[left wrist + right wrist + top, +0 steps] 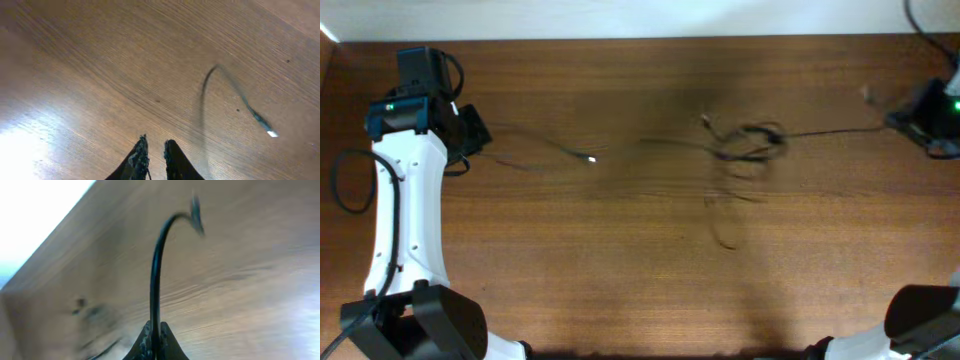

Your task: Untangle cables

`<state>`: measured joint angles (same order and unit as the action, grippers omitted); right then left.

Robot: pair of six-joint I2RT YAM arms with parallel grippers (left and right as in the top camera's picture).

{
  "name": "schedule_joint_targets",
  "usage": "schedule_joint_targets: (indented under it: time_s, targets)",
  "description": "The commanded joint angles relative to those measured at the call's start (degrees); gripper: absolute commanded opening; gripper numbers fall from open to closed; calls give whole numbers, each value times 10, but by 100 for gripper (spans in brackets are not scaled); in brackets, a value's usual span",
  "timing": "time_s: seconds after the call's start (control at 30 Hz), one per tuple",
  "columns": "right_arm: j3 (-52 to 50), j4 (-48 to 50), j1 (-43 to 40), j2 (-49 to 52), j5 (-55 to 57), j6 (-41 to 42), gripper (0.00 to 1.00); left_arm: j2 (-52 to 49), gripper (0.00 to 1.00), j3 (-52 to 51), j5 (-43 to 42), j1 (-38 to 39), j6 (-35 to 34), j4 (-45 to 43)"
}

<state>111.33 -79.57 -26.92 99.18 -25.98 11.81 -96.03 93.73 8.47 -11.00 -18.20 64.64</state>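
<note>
Your right gripper is clamped tight on one strand of the thin black flexible cables. The tangled clump swings in the air above the brown wooden table, right of ctr, well apart from both arms but nearer your right one. The strand runs almost straight from clump to gripper, along the table's long side, so I judge an outward pull is what loosens it. Your left gripper has its fingers a little apart w/ nothing btw. them; a separate cable w/ silver plug is moving just beside it.
</note>
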Motion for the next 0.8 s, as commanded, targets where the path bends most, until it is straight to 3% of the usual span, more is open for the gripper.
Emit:
schedule_joint_targets:
  time_s: [0.0, 0.13, 0.2, 0.33, 0.43, 0.57, 0.67, 0.77]
  targets:
    - [7, -6, -44, 30, 116, 23, 4, -5, 16, 1, 67, -8, -2, -1]
    - [7, -12, -50, 45, 78, 0, 4, -6, 15, 1, 92, -15, -7, -2]
    - [7, -16, -24, 46, 4, -44, 4, -7, 8, 1, 46, -15, -5, -4]
    - [7, -38, 113, 46, -9, -59, 4, -7, 13, 1, -57, -12, 42, -23]
    - [24, -14, 267, 46, -60, -57, 4, -7, 18, 1, -68, -15, 42, -36]
    - [183, 3, 416, 46, -58, -18, 4, -7, 22, 1, -71, -15, 42, -33]
    - [287, 8, 435, 46, -50, -4, 4, -7, 22, 1, -80, -15, 42, -33]
    - [287, -3, 435, 51, -33, -4, 4, -7, 20, 1, -97, -15, 43, -31]
